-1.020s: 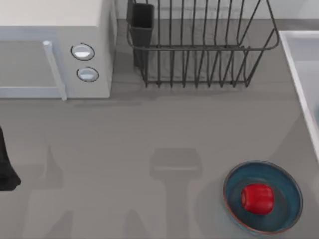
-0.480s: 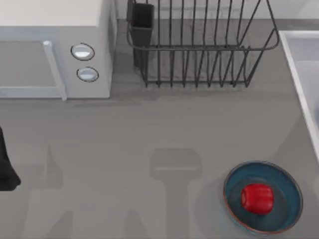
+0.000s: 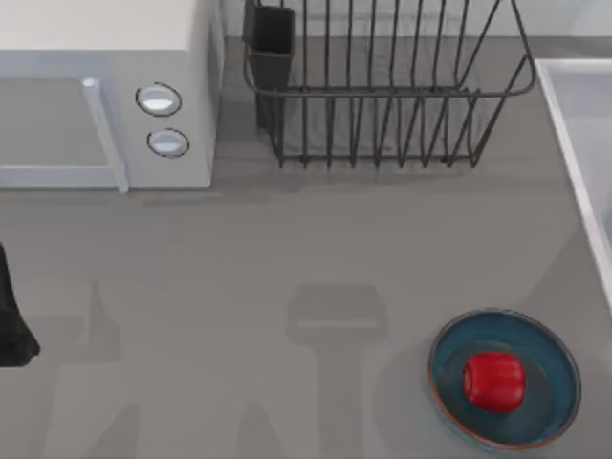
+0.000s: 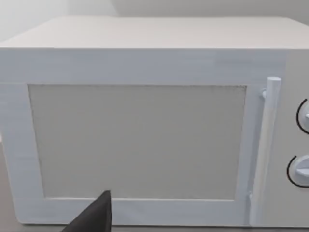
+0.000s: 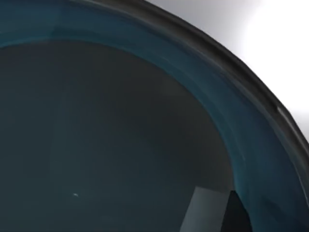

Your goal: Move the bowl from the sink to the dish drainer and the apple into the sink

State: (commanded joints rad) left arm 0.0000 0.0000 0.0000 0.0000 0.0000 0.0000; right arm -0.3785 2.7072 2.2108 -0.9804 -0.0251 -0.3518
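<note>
The teal-blue bowl point(image 5: 120, 145) is seen from very close in the right wrist view, its inside dark and its rim curving past a white surface. One dark fingertip point(image 5: 237, 215) of my right gripper shows just over the bowl's inner wall. The red apple point(image 3: 493, 380) lies on a wider, shallow blue dish point(image 3: 555, 354) at the table's front right. The dark wire dish drainer point(image 3: 382, 96) stands at the back, with a boxy cutlery holder point(image 3: 273, 43) on its left corner. The white sink point(image 3: 574, 124) runs along the right edge. My left arm point(image 3: 10, 325) is parked at the left edge.
A white microwave point(image 3: 105, 96) with two round knobs and a bar handle fills the back left, and the left wrist view faces its door point(image 4: 140, 140) from close by. Bare grey tabletop point(image 3: 287, 249) lies between the microwave, drainer and blue dish.
</note>
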